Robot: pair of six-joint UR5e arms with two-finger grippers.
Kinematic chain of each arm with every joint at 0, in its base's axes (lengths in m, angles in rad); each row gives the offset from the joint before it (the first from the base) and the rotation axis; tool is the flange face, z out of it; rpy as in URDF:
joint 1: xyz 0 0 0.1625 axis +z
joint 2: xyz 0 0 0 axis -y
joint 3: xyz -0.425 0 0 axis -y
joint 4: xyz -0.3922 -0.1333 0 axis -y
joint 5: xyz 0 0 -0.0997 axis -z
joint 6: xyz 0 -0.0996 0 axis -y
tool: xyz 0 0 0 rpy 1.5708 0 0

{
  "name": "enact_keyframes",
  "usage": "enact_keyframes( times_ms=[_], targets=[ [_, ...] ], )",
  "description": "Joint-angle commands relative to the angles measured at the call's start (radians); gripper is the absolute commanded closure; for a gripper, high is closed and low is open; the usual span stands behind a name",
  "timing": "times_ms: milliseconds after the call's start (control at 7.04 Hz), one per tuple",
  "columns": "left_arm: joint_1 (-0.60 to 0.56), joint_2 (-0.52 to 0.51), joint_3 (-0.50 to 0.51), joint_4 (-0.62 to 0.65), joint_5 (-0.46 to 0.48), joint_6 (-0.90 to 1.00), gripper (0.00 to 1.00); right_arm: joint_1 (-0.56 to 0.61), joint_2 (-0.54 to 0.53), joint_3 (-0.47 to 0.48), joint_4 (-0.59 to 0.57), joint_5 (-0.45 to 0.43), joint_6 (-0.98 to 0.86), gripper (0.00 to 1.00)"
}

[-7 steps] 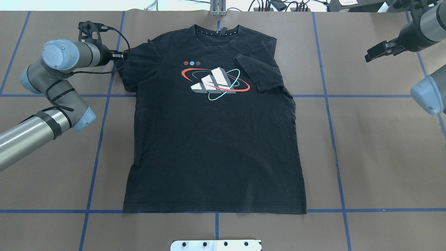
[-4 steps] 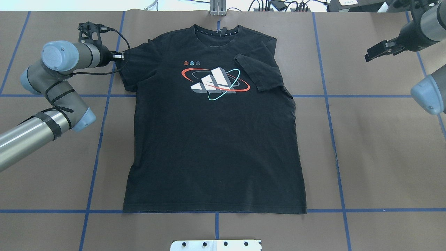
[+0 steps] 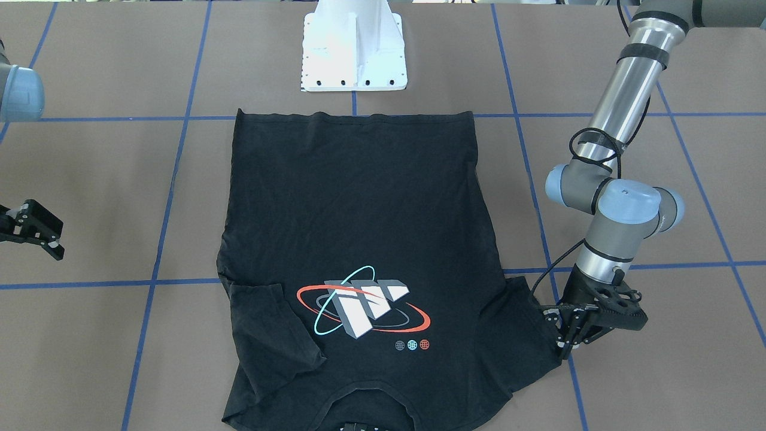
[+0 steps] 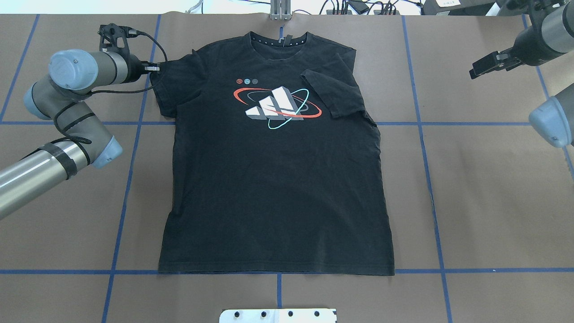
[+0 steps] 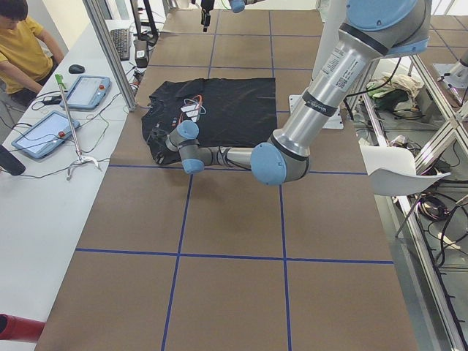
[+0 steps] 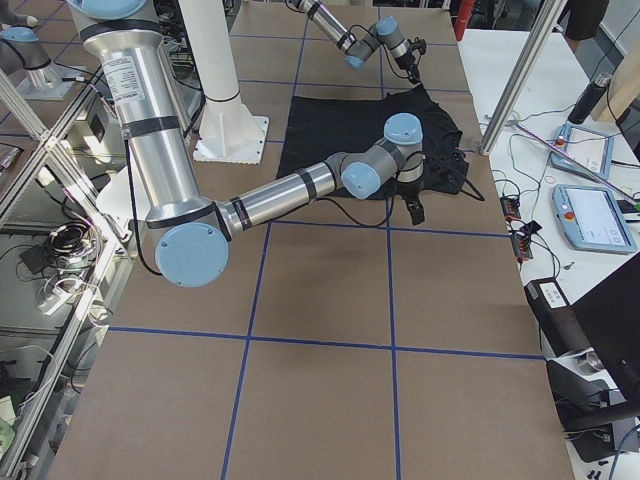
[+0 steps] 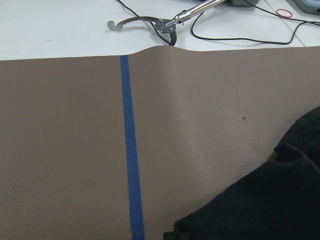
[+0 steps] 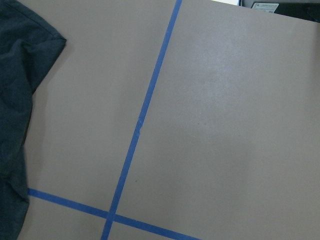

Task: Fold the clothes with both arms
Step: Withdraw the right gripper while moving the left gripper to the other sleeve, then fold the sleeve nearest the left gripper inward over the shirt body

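Observation:
The black T-shirt [image 4: 273, 188] lies flat and face up, collar at the far edge, with its red and teal ring graphic [image 4: 278, 106] showing. Its right sleeve [image 4: 334, 92] is folded in over the chest. My left gripper [image 4: 154, 68] is low at the left sleeve's outer edge and looks shut on that sleeve [image 3: 538, 323]. The left wrist view shows only black cloth [image 7: 260, 205] at the bottom right. My right gripper [image 4: 486, 66] is open and empty, held off the shirt at the far right; it also shows in the front-facing view [image 3: 36, 233].
The white pedestal [image 3: 354, 54] stands at the table's near edge by the shirt's hem. Cables and a metal clamp foot [image 7: 150, 22] lie past the far edge. A person [image 5: 22, 44] and tablets [image 5: 88, 91] are at a side desk. Blue tape lines cross the brown tabletop [image 4: 493, 179].
My left gripper and wrist have shifted slightly away from the robot at the left sleeve's edge, and the sleeve corner has followed. The right arm has not moved.

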Motion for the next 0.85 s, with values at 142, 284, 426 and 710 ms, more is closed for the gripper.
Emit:
enact_keyframes(
  times_ms=[142, 284, 426, 710],
  targets=[
    [0.003, -0.006, -0.185, 0.219, -0.002, -0.002, 1.00, 0.000, -0.003, 0.001, 0.000, 0.000, 0.001, 0.00],
    [0.007, -0.015, -0.268, 0.362, 0.001, -0.013, 1.00, 0.000, -0.003, 0.001, 0.000, 0.000, 0.002, 0.00],
    [0.025, -0.039, -0.308, 0.450, 0.001, -0.074, 1.00, 0.000, -0.003, 0.001, 0.000, 0.000, 0.002, 0.00],
    [0.129, -0.159, -0.296, 0.594, 0.057, -0.199, 1.00, -0.001, -0.001, 0.001, -0.001, 0.000, 0.002, 0.00]
  ],
)
